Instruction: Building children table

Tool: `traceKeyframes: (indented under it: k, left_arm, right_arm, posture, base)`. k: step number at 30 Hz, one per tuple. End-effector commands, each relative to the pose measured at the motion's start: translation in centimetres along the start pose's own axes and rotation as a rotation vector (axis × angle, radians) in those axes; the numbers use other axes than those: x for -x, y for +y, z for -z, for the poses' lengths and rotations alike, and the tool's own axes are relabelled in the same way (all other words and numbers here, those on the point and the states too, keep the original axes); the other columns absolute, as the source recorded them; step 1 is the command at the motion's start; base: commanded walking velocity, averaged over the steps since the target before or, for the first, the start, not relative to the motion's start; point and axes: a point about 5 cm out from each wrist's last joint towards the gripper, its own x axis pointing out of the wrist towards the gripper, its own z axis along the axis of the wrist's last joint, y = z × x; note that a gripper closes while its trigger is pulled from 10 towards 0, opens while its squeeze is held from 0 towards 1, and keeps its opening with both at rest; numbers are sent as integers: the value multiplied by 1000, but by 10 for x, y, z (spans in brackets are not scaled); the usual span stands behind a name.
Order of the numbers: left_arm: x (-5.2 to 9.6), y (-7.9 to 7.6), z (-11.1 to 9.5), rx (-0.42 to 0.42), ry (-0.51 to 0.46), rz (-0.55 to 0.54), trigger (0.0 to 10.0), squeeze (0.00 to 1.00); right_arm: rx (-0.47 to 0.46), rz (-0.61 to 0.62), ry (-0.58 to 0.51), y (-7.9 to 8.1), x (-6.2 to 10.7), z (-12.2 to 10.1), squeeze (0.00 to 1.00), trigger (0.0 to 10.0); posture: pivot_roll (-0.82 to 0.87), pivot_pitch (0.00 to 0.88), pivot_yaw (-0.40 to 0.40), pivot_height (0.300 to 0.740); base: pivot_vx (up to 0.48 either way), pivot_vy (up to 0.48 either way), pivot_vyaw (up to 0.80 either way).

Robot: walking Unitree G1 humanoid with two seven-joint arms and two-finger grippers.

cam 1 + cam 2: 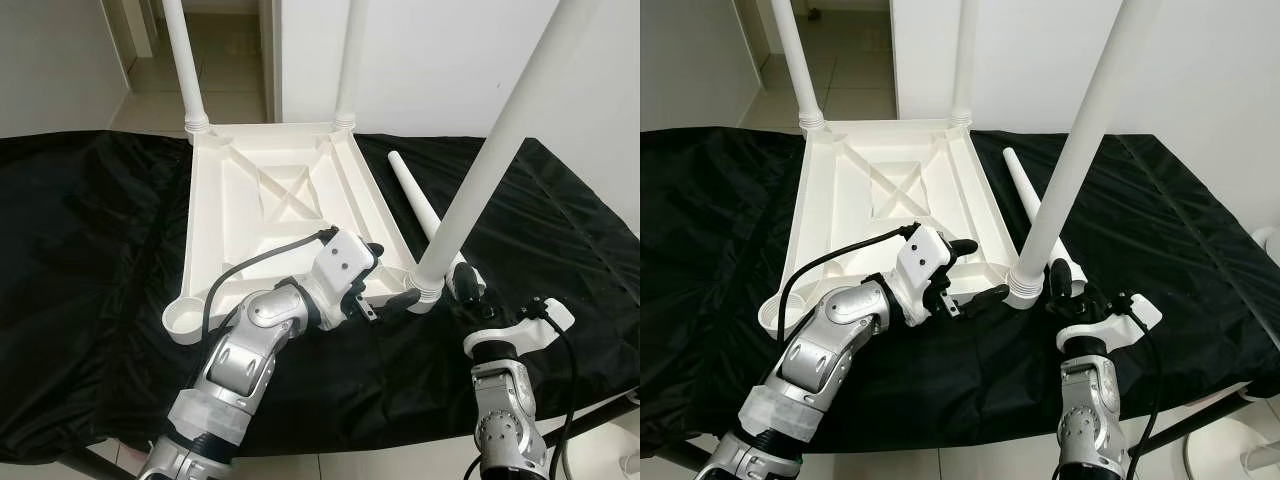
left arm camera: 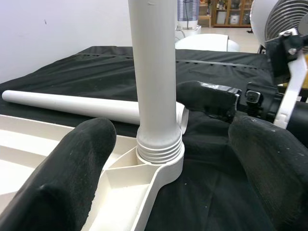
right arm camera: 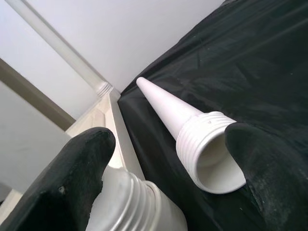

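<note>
One white tabletop (image 1: 270, 215) is lying upside down on a black cloth (image 1: 90, 260), three legs (image 1: 490, 160) standing in its corners and one loose leg (image 1: 415, 205) lying beside it. The left gripper (image 1: 385, 275) is spreading wide around the nearest leg's base, holding nothing. The right gripper (image 3: 168, 159) is gaping open at the loose leg's threaded end, empty.

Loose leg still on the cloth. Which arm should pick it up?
Right. The right gripper hangs open at the loose leg, its threaded end between the jaws. The left gripper is by the mounted leg.

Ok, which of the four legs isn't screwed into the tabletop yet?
The leg lying flat on the black cloth, right of the upturned tabletop, by the right gripper. The other three stand upright in corner sockets.
</note>
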Motion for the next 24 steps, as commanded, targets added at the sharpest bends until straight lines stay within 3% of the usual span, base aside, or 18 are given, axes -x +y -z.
traceKeyframes:
  k: [1,2,3,10,11,12,13,24]
  left_arm:
    - [-2,4,0,-11,4,-69,10000,0]
    - [-2,4,0,-11,4,-69,10000,0]
    - [-2,4,0,-11,3,-70,10000,0]
    - [-2,4,-1,-12,1,-72,10000,0]
    - [-2,4,-1,-12,1,-72,10000,0]
    - [-2,4,-1,-12,1,-72,10000,0]
    - [-2,4,-1,-13,1,-73,10000,0]
    - [-2,5,-2,-16,0,-76,10000,0]
  right_arm:
    - [-12,5,4,-4,-3,0,0,9373]
    - [-12,5,4,-4,-3,0,0,9373]
    - [-18,2,8,-5,-5,1,0,10000]
    - [-36,6,16,-9,-11,3,0,10000]
    - [-38,8,18,-10,-14,3,0,9294]
    - [-38,8,18,-10,-14,3,0,9294]
    - [-42,10,21,-12,-16,3,0,10000]
    - [-60,16,30,-17,-21,7,0,10000]
  posture:
    - [-47,0,-21,740]
    - [-47,0,-21,740]
    - [-47,0,-21,740]
    - [-47,0,-21,740]
    - [-47,0,-21,740]
    - [-47,0,-21,740]
    - [-38,0,-22,740]
    - [-35,0,-22,740]
  base:
    - [0,0,0]
    - [0,0,0]
    - [0,0,0]
    - [0,0,0]
    - [0,0,0]
    - [0,0,0]
    - [0,0,0]
    - [0,0,0]
